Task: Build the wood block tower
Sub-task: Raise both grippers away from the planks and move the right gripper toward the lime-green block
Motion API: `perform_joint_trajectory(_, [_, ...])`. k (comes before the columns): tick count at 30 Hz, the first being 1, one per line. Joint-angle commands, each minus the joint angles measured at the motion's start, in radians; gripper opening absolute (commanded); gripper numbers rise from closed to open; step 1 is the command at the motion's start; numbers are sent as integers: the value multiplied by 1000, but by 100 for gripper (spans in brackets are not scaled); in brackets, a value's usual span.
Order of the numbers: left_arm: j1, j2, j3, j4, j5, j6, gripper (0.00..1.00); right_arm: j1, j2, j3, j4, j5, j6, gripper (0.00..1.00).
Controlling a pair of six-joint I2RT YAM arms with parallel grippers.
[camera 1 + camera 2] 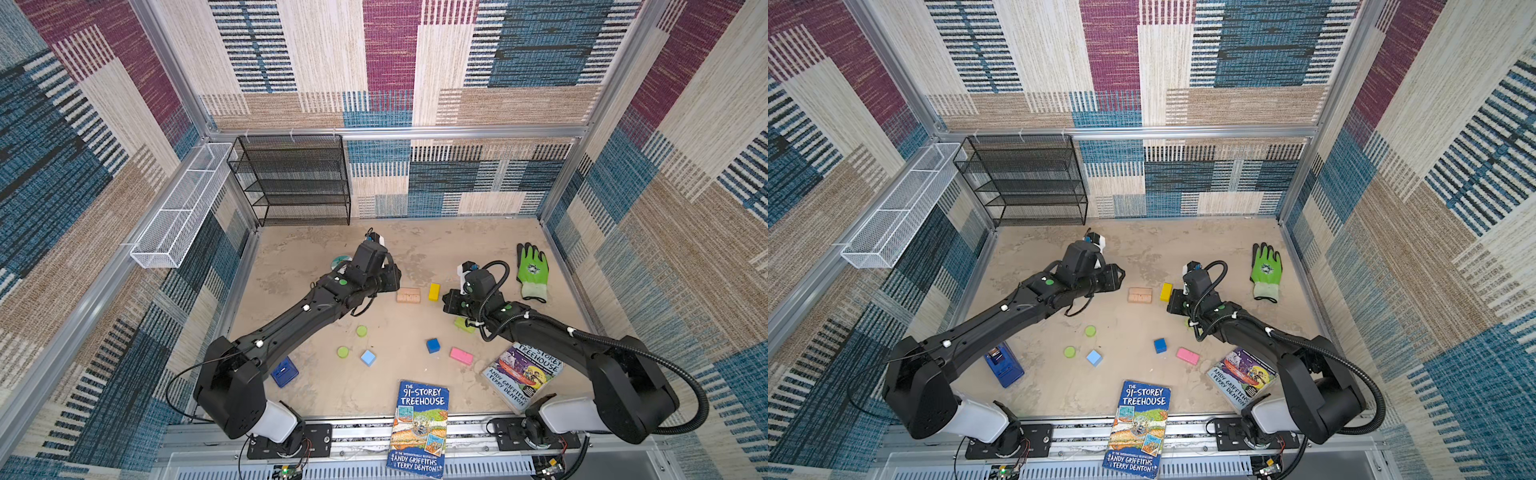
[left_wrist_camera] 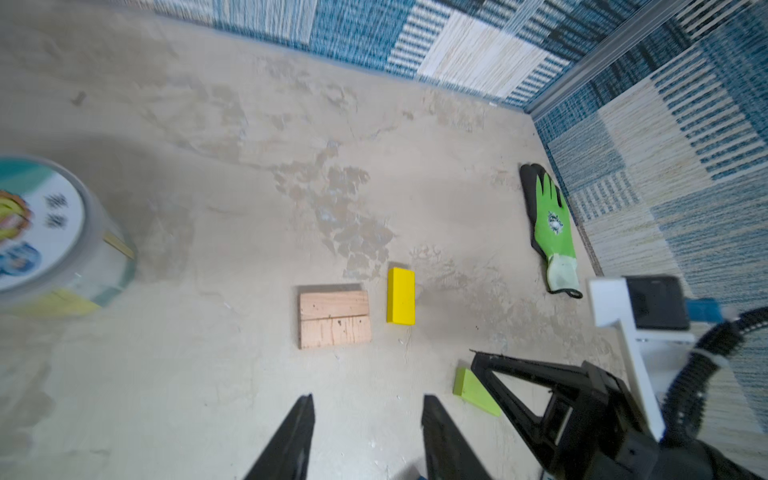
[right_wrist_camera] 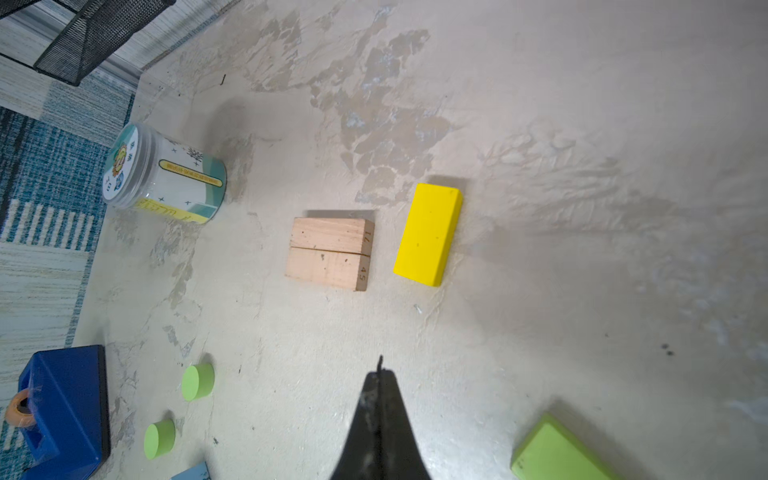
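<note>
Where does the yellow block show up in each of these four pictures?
In a top view: the yellow block lies mid-table, just right of the tan bars.
In a top view: the same spot, right of the tan bars.
Left wrist view: the block is close beside the tan bars, with the green glove farther off.
Right wrist view: the block faces the numbered ends of the tan bars.
Shared landmark: the tan bars.

Painted blocks on a mottled beige surface (image 1: 415, 257)
The tan bars (image 3: 328, 253) show pale wood grain. There are a yellow oblong (image 3: 428, 235), a lime oblong (image 3: 557, 453), a pink oblong (image 1: 461, 356), a dark-blue cube (image 1: 433, 345), a light-blue cube (image 1: 368, 358) and lime round pieces (image 3: 198, 381). The glove (image 2: 552, 224) is bright green and black with a white cuff. The walls (image 1: 390, 50) are a striped patchwork of blue, maroon, cream and tan.
</note>
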Motion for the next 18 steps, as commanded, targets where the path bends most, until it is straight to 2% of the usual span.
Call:
perform_joint_trajectory(1, [20,-20,45,-92,-95,138,49,20,-34,9,-98,92,36,7])
perform_joint_trajectory(6, [71,-41,14,-112,-106,162,50,46,-85,-4,-190,149,86,13])
perform_joint_trajectory(10, [118,-56,-65,-68,-57,155,50,55,-106,-12,-261,182,112,24])
perform_joint_trajectory(14, [148,-48,-83,-52,-10,153,50,56,-104,2,-316,184,86,45])
perform_joint_trajectory(18, [157,-39,-94,-36,4,161,50,54,-74,56,-390,213,19,78])
